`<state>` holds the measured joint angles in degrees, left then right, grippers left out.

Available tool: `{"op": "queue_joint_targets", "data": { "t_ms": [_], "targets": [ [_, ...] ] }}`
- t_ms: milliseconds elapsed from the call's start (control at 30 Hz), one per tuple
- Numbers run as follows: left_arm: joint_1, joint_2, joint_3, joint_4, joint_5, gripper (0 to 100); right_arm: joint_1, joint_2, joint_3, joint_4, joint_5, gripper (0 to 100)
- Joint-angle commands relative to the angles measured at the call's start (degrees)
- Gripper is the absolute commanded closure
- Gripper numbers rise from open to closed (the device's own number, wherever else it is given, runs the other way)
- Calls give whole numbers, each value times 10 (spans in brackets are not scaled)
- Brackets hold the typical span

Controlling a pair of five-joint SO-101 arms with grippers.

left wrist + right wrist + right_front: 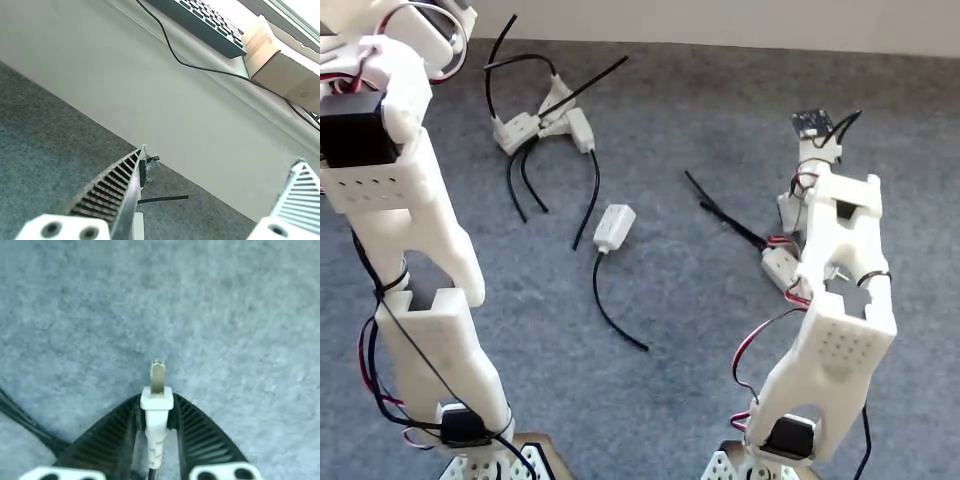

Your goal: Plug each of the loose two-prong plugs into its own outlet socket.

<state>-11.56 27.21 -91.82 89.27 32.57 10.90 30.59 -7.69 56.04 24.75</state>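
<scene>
Here, the nubbly grey felt mat [700, 120] bears a boxy white socket block [614, 226] on a thin black cord, the left gripper [221, 156] gapes wide and empty, ribbed fingers apart, and the right gripper [157, 399] pinches a slim white plug [156, 415], flat metal prongs [157, 377] forward.

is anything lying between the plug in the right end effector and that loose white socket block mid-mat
Yes, black cords. The right end effector grips the white two-prong plug, and grey mat runs to the white rectangular socket block. The thin black cords lie across that path.
</scene>
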Motion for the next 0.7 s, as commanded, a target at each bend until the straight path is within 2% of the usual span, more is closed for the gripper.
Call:
{"op": "queue_joint_targets", "data": {
  "t_ms": [0, 167, 500, 600, 667],
  "targets": [
    [7, -3, -5, -6, 4, 582, 7, -8, -95, 65, 6, 929],
    [7, -3, -5, -8, 4, 582, -17, -9, -270, 194, 6, 929],
    [7, -2, -5, -9, 4, 582, -116, -8, -587, 444, 4, 929],
    [7, -2, -5, -8, 4, 582, -130, -10, -639, 451, 4, 938],
    [7, -2, -5, -8, 4, 582, -131, -10, -668, 451, 4, 980]
  ]
}}
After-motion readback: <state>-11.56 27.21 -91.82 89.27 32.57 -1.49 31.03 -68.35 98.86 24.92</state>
